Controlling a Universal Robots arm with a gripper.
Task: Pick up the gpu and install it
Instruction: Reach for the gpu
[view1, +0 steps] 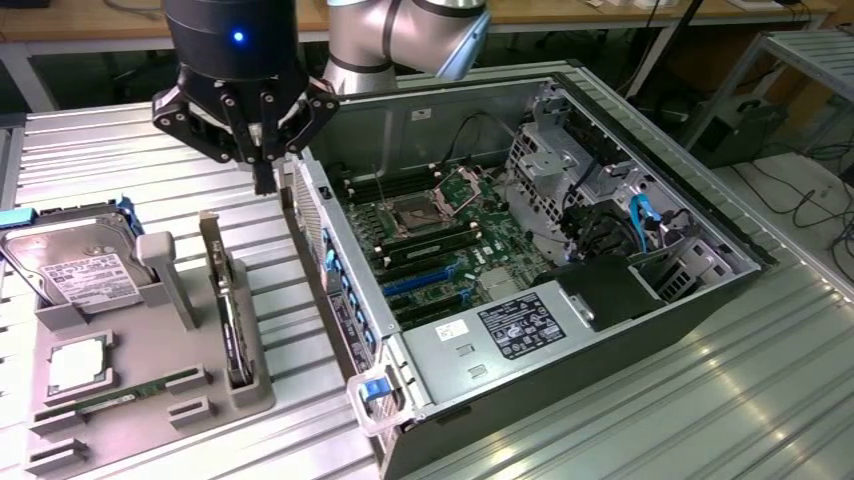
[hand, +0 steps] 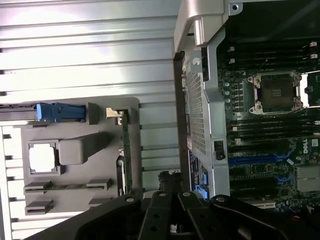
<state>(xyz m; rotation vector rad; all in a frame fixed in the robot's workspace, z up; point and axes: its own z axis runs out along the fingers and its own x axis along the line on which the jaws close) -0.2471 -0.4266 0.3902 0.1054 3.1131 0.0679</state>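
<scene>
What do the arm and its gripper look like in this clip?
The arm is silver-grey with rounded joint housings. Its black cylindrical wrist unit carries a small blue light. The gripper is black, with angular linkage bars, pale screw heads and narrow jaws.

A big open computer box (view1: 561, 410) is laid on its side on a shiny metal table (view1: 694, 430) with long ridges. Inside it a green board (view1: 497, 238) is seen, with a square socket (view1: 416, 218) and blue slots (view1: 420, 280). A gray box with a sticker (view1: 514, 330) is set in one corner. On the exterior view's left, a gray tray (view1: 134, 345) is placed beside the computer box. A silver hard drive (view1: 80, 270), a square chip (view1: 78, 365) and a thin green stick (view1: 120, 392) are kept in it.
</scene>
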